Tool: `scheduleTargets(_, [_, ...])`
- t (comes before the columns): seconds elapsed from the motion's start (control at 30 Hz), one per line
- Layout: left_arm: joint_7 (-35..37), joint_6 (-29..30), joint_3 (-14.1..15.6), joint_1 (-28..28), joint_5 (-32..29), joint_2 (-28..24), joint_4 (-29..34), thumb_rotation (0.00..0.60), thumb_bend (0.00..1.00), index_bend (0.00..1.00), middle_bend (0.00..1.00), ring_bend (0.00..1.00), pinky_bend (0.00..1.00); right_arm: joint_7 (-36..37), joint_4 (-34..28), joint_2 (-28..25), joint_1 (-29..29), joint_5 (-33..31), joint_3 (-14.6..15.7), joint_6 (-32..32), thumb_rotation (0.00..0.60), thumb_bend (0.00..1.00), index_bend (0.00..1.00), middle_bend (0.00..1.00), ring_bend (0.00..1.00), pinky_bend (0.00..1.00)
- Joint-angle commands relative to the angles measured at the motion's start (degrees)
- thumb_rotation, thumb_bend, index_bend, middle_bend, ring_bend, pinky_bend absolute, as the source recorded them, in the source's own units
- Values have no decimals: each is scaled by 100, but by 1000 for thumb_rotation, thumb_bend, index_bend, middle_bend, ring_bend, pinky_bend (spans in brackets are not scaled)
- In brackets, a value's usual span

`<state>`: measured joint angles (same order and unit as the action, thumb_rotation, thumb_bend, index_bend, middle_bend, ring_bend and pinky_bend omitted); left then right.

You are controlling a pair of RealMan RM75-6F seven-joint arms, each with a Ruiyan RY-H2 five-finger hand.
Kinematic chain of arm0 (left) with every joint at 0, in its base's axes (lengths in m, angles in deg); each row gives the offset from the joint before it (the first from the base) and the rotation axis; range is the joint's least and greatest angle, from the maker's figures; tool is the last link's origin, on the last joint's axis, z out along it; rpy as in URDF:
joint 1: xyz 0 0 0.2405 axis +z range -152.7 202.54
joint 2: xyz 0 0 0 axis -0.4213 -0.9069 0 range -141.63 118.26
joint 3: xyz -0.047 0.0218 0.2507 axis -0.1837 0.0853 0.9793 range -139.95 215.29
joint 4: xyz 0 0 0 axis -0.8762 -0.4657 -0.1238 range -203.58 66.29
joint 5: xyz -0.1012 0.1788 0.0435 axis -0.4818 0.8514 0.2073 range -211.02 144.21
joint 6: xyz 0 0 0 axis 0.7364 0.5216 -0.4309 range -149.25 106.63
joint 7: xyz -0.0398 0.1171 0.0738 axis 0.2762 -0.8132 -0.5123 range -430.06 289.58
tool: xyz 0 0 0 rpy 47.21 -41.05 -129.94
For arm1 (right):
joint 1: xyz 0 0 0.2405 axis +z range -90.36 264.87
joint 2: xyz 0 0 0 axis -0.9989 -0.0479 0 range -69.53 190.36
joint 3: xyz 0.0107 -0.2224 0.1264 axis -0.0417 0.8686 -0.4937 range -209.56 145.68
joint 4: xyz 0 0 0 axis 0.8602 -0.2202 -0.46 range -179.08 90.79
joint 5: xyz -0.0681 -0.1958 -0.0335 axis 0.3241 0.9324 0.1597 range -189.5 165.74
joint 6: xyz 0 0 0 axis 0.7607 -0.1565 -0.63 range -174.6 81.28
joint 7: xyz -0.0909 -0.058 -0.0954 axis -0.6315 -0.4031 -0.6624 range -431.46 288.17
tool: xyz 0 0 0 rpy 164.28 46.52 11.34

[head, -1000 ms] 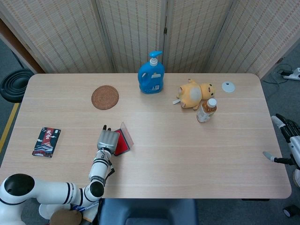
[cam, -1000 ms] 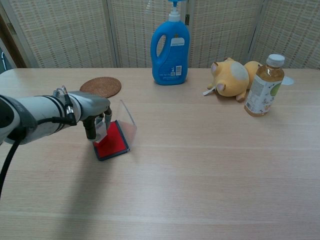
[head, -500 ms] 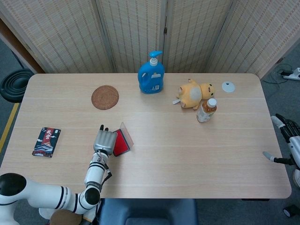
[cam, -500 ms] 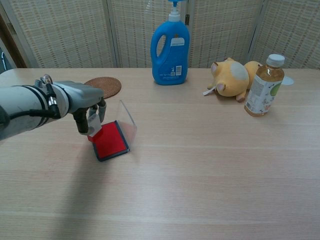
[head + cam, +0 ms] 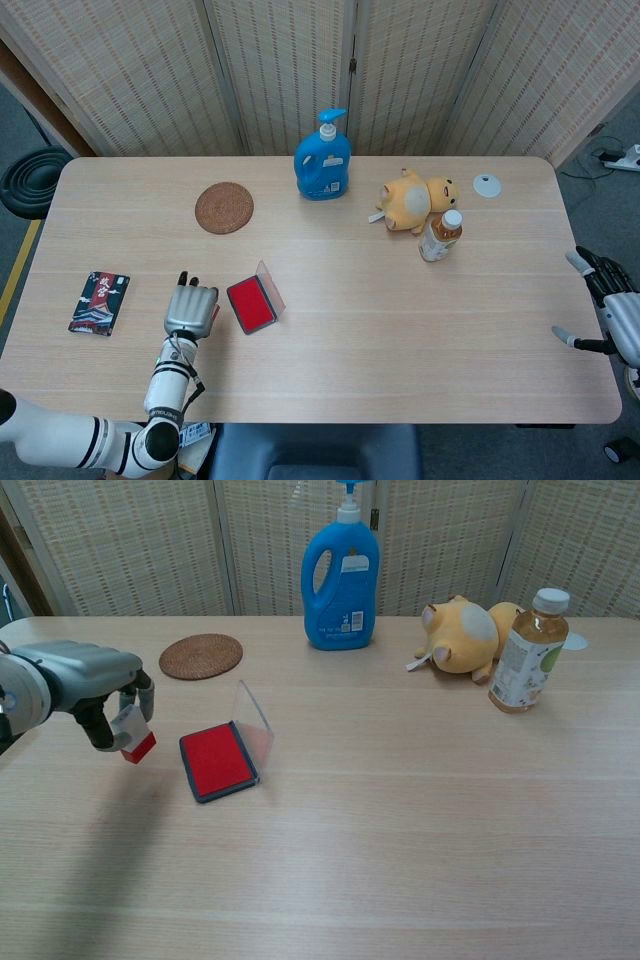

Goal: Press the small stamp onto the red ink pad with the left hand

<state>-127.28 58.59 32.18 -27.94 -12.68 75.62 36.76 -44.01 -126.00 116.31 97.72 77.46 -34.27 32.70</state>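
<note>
Small stamp (image 5: 133, 736) pinched in left hand (image 5: 95, 685), red face down; light, rigid, best held by upper body. Red ink pad (image 5: 218, 761) just right of hand.

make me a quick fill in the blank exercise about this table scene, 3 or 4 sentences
1. The left robot hand holds the small stamp, whose bottom face is coloured ____.
2. The ink pad has its clear lid standing ____.
3. The blue pump bottle stands to the ____ of the yellow plush toy in the chest view.
4. The woven coaster is ____ in shape.

Missing words: red; open; left; round
</note>
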Motion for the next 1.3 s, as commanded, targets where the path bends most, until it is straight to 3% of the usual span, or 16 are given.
scheduleTargets(0.03, [207, -99, 106, 182, 154, -75, -99, 600, 396, 567, 448, 187, 84, -104, -33, 29, 21, -16, 3, -51, 600, 162, 0, 0, 0, 0])
scheduleTargets(0.53, [678, -878, 222, 544, 392, -61, -820, 600, 396, 560, 447, 187, 84, -400, -113, 110, 103, -72, 17, -250, 600, 162, 0, 0, 0, 0])
scheduleTargets(1.17, [949, -1253, 188, 751, 640, 118, -1304, 600, 395, 541, 447, 187, 84, -427, -165, 79, 45, 18, 46, -100, 600, 162, 0, 0, 0, 0])
scheduleTargets(1.3, [978, -1297, 204, 797, 706, 113, -1329, 600, 395, 481, 430, 175, 84, -437, -167, 80, 46, 25, 52, -101, 600, 162, 0, 0, 0, 0])
